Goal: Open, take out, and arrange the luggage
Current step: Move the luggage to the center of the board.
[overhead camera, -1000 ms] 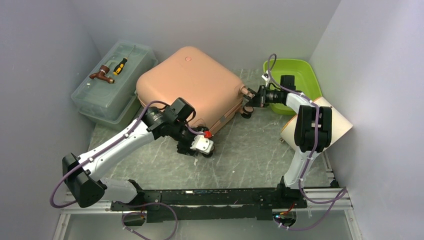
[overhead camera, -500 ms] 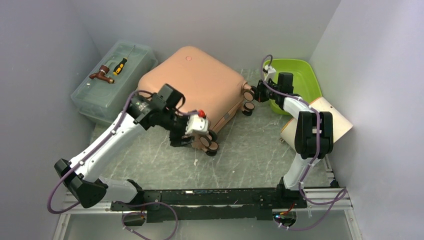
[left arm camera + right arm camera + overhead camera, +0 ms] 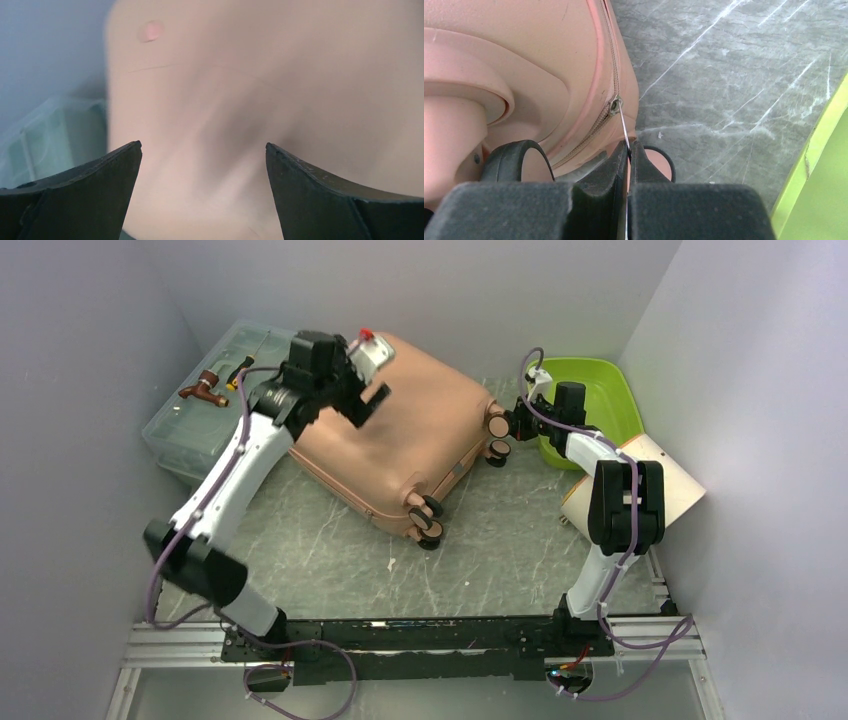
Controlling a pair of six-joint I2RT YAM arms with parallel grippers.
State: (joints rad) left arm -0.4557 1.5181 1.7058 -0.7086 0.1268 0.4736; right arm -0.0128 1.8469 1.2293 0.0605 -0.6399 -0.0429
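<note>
Currently the luggage [image 3: 400, 430] lies flat, lid down, toward the far middle of the counter [image 3: 330, 560]. Its wheels point near-right, and it sits between a translucent toolbox [image 3: 210, 430] at far left and a lime green tray [image 3: 600, 390] at far right. The left fingers [image 3: 100, 185] hang spread wide over its far-left corner, holding nothing. The right fingers [image 3: 604, 175], pressed together at the right wheel end, pinch the thin zipper pull [image 3: 621, 120].

- My left arm [image 3: 225, 485] has white link shells and black joint housings.
- My right arm [image 3: 592, 580] matches, with a black elbow block [image 3: 625, 502].
- Purple cables [image 3: 152, 590] loop along both.
- Left gripper [image 3: 202, 147]: two matte black wedge fingers [image 3: 90, 195].
- Right gripper [image 3: 629, 147]: black fingers [image 3: 524, 210] with grainy pads.
- A red cap [image 3: 367, 335] tops my left wrist's white housing.
</note>
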